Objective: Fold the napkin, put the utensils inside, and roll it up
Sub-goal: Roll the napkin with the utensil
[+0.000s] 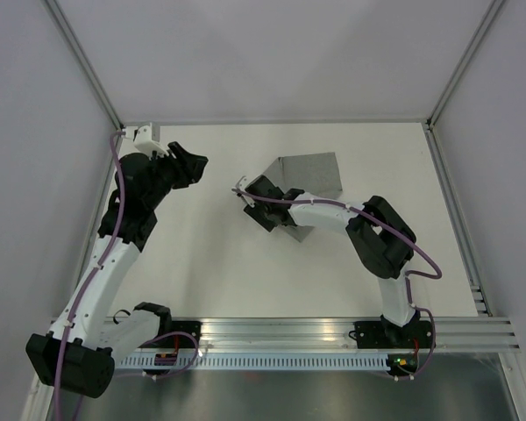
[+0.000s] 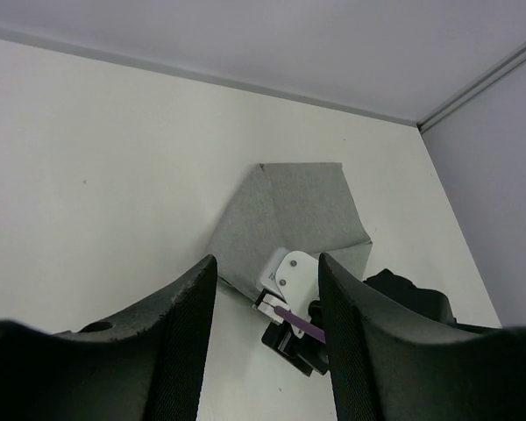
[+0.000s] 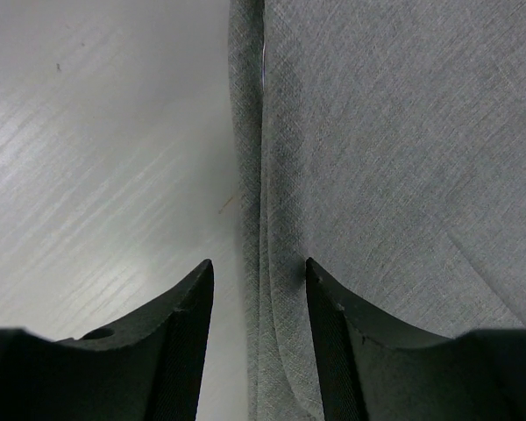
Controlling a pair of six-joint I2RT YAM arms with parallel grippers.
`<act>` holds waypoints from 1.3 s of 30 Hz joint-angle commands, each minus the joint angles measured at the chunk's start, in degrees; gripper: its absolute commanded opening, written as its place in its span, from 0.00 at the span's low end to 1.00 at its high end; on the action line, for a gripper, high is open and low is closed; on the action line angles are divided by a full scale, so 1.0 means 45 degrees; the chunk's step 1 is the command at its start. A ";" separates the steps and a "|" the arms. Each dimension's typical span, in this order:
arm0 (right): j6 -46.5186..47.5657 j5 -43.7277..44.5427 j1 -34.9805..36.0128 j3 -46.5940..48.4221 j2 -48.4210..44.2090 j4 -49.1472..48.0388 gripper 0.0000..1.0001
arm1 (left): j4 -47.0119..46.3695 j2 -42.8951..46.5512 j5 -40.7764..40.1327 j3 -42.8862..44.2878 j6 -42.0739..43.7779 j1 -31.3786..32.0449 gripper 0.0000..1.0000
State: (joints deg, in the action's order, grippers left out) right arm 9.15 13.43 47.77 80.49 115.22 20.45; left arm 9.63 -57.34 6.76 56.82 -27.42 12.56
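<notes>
Currently the matte mid-grey woven fabric napkin [image 1: 311,175] lies folded into an angular shape on the flat white table [image 1: 202,263], toward the far side and right of centre. The black 2-finger right gripper [image 1: 259,200] sits low at the cloth's left folded edge. In its wrist view the fingers [image 3: 186,342] stand apart, straddling the layered edge [image 3: 252,263] without pinching it, so this claw is wide and holds nothing. The black 2-finger left gripper [image 1: 195,167] hangs above bare table, well apart from the cloth, its jaws moderately wide and empty.

The step in hand looks like the fold. To do it well, I judge the right claw should take all layers at the edge together, lift only slightly, and carry the cloth over so the edges line up. The left arm could pin the opposite side against sliding.

No container shows in any view. The slender silvery utensils are not visible either, and whether anything lies within the fold cannot be told
</notes>
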 commanded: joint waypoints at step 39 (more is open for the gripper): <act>0.1326 -0.2143 -0.1063 -0.2261 -0.0038 -0.1282 0.40 | -0.0792 -0.0265 0.0762 -0.0341 -0.0469 -0.0076 0.54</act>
State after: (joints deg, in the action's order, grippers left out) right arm 14.06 7.16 44.03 73.12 114.17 11.05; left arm 7.99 -58.48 9.02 55.86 -27.64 12.56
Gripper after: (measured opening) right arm 0.411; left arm 0.539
